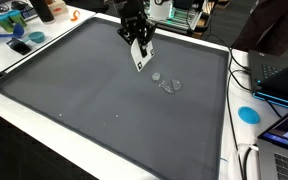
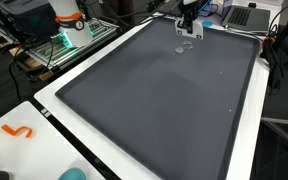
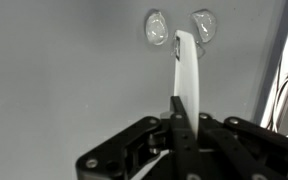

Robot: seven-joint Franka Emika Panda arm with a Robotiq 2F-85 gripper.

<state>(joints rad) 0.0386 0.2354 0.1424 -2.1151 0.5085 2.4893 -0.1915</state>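
Pinching a white strip point(image 3: 185, 70), the end effector point(image 3: 178, 108) hangs beside clear pieces point(image 3: 156, 27) near mat point(image 1: 74, 100) edge.

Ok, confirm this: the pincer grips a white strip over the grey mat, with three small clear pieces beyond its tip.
Yes: the wrist view shows three small clear pieces beyond the tip. The pincer does grip the white strip over the grey mat.

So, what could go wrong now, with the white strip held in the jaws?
The white strip is gripped only at one end, so it may pivot or slip from the jaws. Its free end points close to the three clear pieces; lowering it could knock them across the grey mat.
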